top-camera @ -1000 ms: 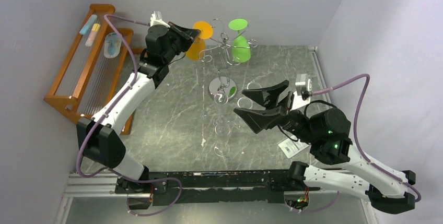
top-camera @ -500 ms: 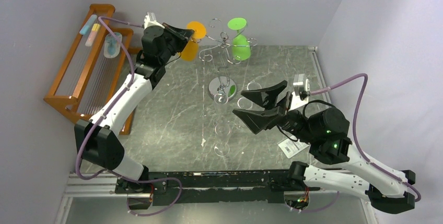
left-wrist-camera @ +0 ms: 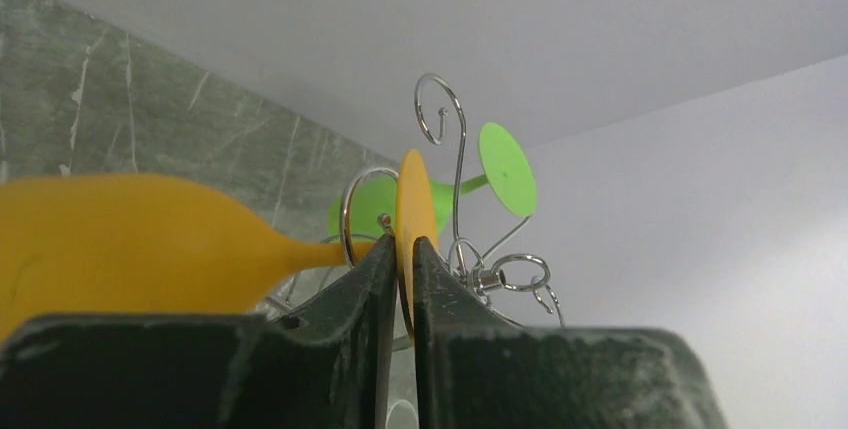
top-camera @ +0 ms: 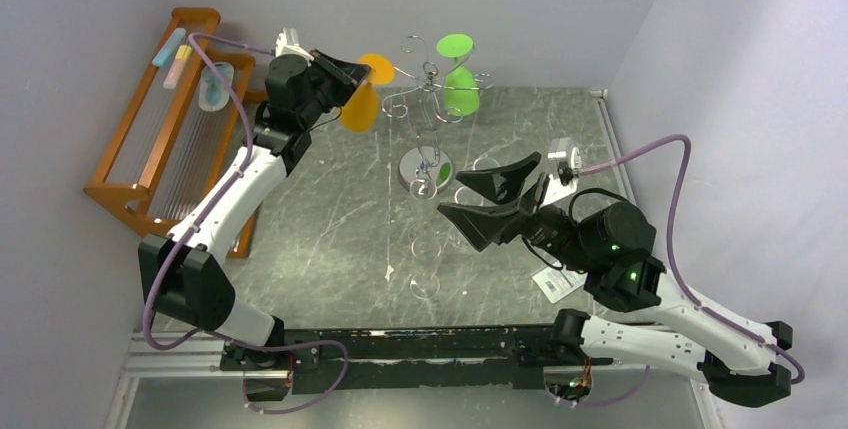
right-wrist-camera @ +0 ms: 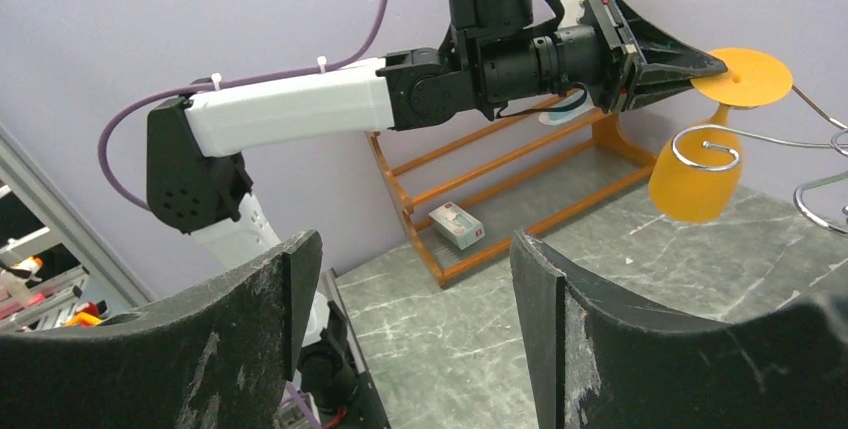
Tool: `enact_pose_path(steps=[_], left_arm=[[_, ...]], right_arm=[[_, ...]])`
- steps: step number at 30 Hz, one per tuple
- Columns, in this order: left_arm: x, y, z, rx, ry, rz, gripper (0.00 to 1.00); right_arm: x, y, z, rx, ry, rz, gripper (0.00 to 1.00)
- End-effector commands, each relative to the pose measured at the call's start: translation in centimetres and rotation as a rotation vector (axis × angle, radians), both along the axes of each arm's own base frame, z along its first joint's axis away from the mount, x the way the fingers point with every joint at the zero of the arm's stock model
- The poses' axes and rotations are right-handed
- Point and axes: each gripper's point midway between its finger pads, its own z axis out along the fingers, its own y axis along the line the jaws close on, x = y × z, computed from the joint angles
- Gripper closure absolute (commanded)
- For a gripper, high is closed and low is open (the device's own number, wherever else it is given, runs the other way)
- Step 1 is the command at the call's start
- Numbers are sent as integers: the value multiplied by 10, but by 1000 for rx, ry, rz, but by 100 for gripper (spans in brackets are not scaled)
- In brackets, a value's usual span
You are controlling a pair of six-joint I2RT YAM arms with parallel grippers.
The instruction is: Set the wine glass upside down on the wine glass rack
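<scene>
**A:** Left gripper (left-wrist-camera: 400, 249): jaws pinched on the flat foot of the orange wine glass (top-camera: 358, 107). The glass hangs bowl-down at the left side of the wine glass rack (top-camera: 428, 79), well above the table (top-camera: 330, 219).

**B:** Is it on a hook?

**A:** From the right wrist view a wire curl looks to sit round the stem. I can't tell whether it bears the weight.

**B:** How will it handle?

**A:** Opaque, so I'd guess plastic: light, stiff, smooth. The foot's edge is the sensible hold, since the round bowl would slip. The thin stem is the weak point if it snags on the wire.

**B:** Right gripper (top-camera: 492, 201)?

**A:** Jaws wide apart, nothing between them, high above the table.

**B:** What's stowed?

**A:** A green glass (top-camera: 461, 89) hangs inverted on the rack's right side. The wooden rack (top-camera: 130, 164) by the left wall carries a few pastel items up top. It has a small box (right-wrist-camera: 455, 221) lower down.
</scene>
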Motion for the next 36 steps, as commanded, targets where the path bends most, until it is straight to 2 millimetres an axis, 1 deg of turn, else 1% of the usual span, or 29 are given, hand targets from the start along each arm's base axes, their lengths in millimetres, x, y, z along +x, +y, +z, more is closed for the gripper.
enact_pose_path(steps=[1,6,8,9,10,12,13,16,17,20,22,23,26,29,33,35,36], left_arm=[[-8,-9,9,4,-27,-95,83],[-14,-14,3,-6,-7,-132,74],[-17,-12,1,5,5,-131,66],[-19,-9,0,13,9,-120,60],[-22,-5,0,23,12,-106,51],[-28,5,-6,60,40,-69,38],[-32,9,-8,78,47,-54,33],[-46,21,-8,133,49,-33,25],[-52,25,-12,158,62,-27,24],[-73,43,-3,239,21,2,22],[-91,52,2,285,-11,1,22],[-99,61,4,311,-28,29,22],[-125,78,4,378,-56,53,21],[-149,90,-10,447,-33,44,20],[-174,99,-34,503,20,21,21],[-183,98,-47,506,32,-9,21],[-187,98,-52,502,38,-16,22]], right_arm=[[4,0,-5,-4,25,-21,27],[8,-1,-6,3,38,-37,27],[10,-2,-7,2,55,-53,27],[12,-2,-8,-1,65,-61,27],[14,-2,-9,-6,77,-67,27],[17,-2,-14,-24,99,-83,27],[19,-2,-19,-42,117,-92,27],[24,-3,-31,-72,167,-122,27],[26,-3,-35,-83,181,-133,26],[33,-4,-51,-142,234,-174,26],[38,-4,-67,-204,281,-208,25],[39,-5,-72,-233,305,-221,25],[42,-2,-96,-344,375,-243,25],[42,3,-124,-452,441,-248,29],[44,11,-163,-578,506,-256,28],[45,16,-175,-613,525,-257,28],[48,19,-178,-621,532,-264,28]])
